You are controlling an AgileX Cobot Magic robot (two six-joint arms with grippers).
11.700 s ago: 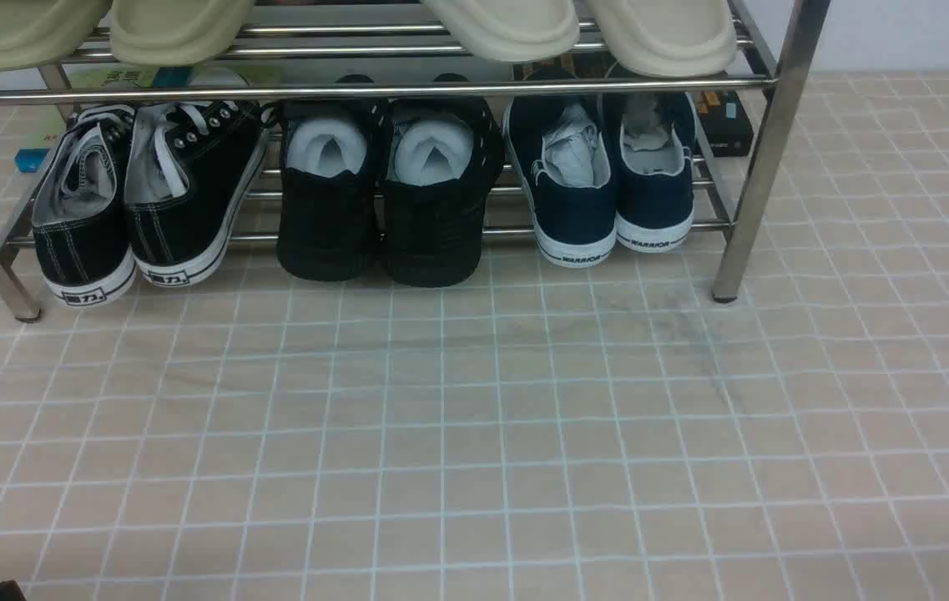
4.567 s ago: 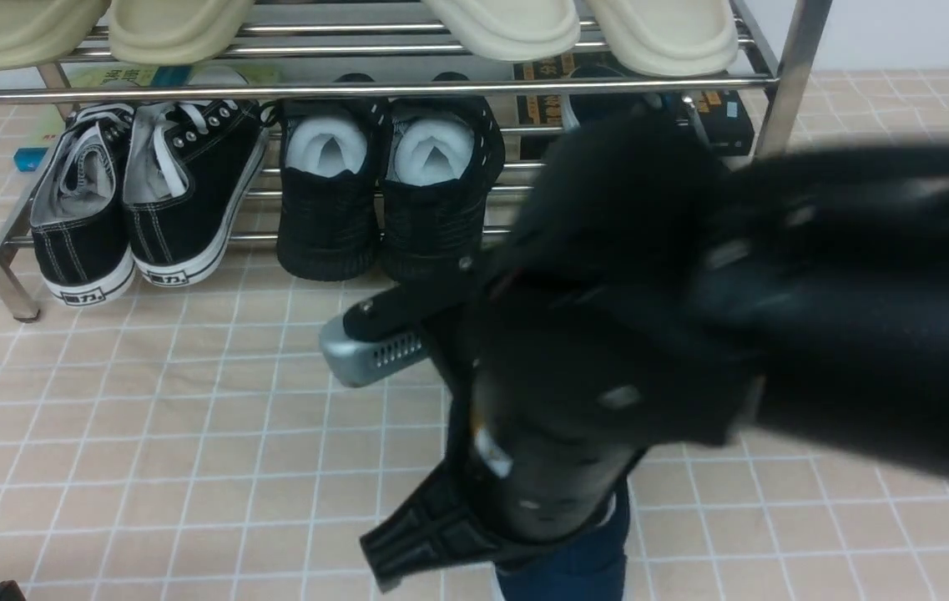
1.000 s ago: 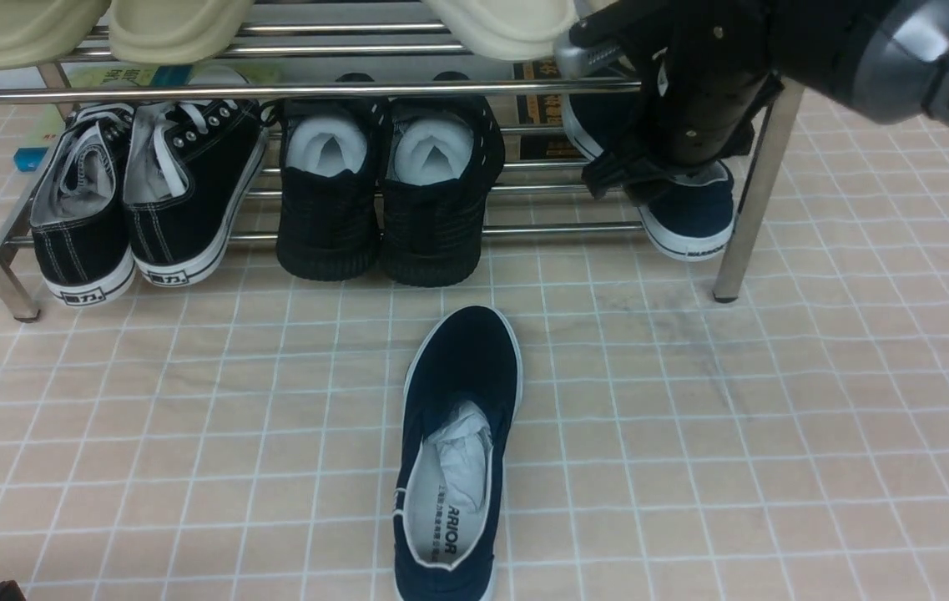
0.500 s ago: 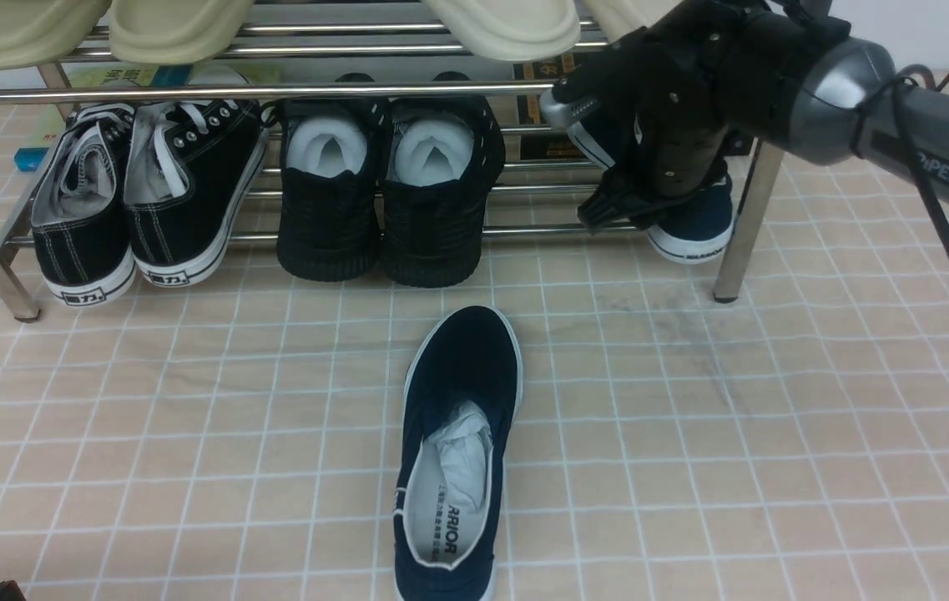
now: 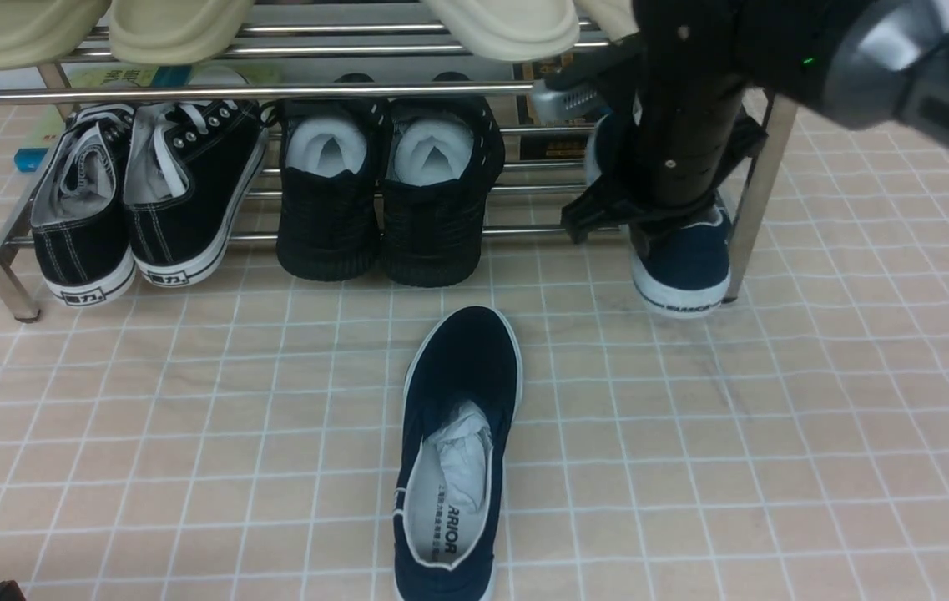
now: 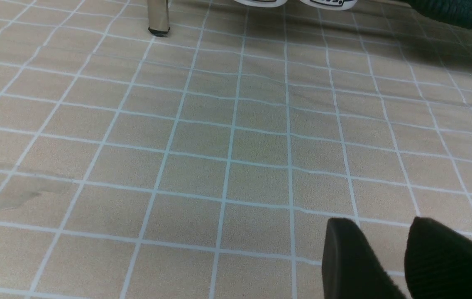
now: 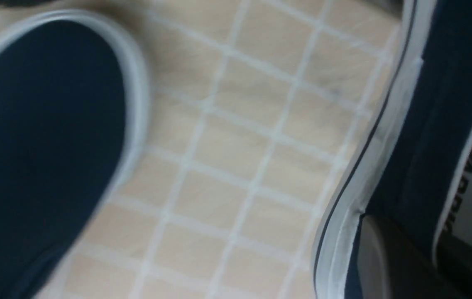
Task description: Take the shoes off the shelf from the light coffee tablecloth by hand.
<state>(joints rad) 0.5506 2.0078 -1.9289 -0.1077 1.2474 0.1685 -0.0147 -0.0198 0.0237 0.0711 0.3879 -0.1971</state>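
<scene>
One navy slip-on (image 5: 466, 367) lies on the light coffee tablecloth (image 5: 274, 459), toe towards the shelf (image 5: 374, 94). Its canvas is matt and dark, edged by a white rubber sole, with crumpled paper (image 5: 464, 455) stuffed inside and black lettering on the pale insole. The cloth is beige, ruled with thin white lines, and slightly wrinkled near the shelf.

The second slip-on (image 5: 687, 255) is at the shelf's right end, its white heel in front of the lower bars and beside the shiny metal leg (image 5: 762, 184). The right gripper (image 7: 406, 232) is pinching its canvas side — one finger outside the shoe, the other inside the opening. (From where I stand, the right arm (image 5: 683, 100) hides most of that shoe, so I can't tell whether it touches the bars.)

The left gripper (image 6: 383, 222) holds nothing; its dark, blunt fingertips are slightly apart above the cloth.

Black lace-up sneakers (image 5: 190, 200) with white rubber edges sit on the lower tier at the left, and black knit shoes (image 5: 432, 217) with round white stuffing sit mid-row. Smooth, rounded greenish clogs (image 5: 178, 29) and cream clogs (image 5: 512, 29) fill the tier above — the upper front bar crosses just above the right gripper's working spot.
</scene>
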